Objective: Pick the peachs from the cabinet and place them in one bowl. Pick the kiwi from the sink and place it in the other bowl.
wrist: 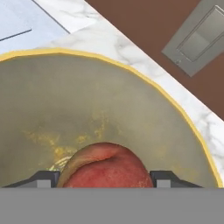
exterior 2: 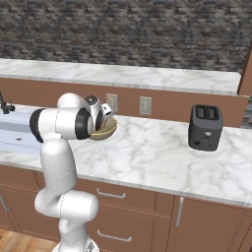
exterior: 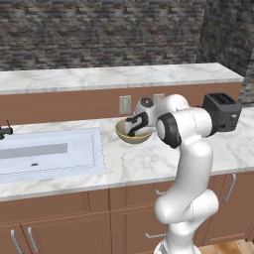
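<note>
Gripper [wrist: 105, 177] sat low over the deep pale-tan bowl [wrist: 87, 100], pointing down into it. A peach [wrist: 105, 168] lay between the two finger tips [wrist: 43, 178], red-blushed, seemingly clamped from either side; jaws part-way apart on it. The bowl's inside spread directly beyond the fruit, its rim ringing the hand view, so the drop line ran straight down. From the left base view the hand [exterior: 136, 124] hung over the bowl [exterior: 130, 137] on the counter [exterior: 144, 163], between sink [exterior: 47, 154] and toaster [exterior: 222, 112]. Judged: release next; the fruit looked nearly round, so no long axis to mind
</note>
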You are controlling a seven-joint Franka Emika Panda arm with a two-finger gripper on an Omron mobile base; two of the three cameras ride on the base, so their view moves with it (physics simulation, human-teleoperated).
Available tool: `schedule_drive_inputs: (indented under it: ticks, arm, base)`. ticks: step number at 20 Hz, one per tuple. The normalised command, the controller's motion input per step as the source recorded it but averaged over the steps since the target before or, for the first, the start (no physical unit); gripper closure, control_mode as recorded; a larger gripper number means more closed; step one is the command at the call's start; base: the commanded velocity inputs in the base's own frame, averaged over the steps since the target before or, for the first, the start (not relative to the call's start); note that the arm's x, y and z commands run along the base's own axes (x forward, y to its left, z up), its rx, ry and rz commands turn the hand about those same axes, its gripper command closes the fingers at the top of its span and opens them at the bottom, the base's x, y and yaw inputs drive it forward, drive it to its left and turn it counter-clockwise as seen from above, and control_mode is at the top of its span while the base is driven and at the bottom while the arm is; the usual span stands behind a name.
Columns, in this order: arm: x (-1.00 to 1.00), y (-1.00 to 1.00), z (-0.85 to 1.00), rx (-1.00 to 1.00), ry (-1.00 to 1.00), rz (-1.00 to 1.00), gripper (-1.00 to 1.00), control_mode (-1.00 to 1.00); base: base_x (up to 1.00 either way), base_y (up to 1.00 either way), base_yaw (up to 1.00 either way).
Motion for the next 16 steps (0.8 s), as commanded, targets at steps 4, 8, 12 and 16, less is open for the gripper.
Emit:
schedule_drive_inputs:
  ticks: [4, 8, 12, 16]
  arm:
    - [0.26, 0.00, 0.08, 0.02, -0.04, -0.05, -1.00, -1.00]
    - [0.19, 0.02, 0.33, 0.05, 0.00, -0.09, -1.00, -1.00]
    - [0.22, 0.08, 0.25, 0.03, 0.00, -0.09, -1.00, -1.00]
    - [0.11, 0.04, 0.42, 0.03, 0.05, -0.11, -1.00, -1.00]
  base:
    - [0.00, 0.00, 0.00]
    - [0.00, 0.00, 0.00]
    - [0.00, 0.00, 0.00]
    - [0.00, 0.00, 0.00]
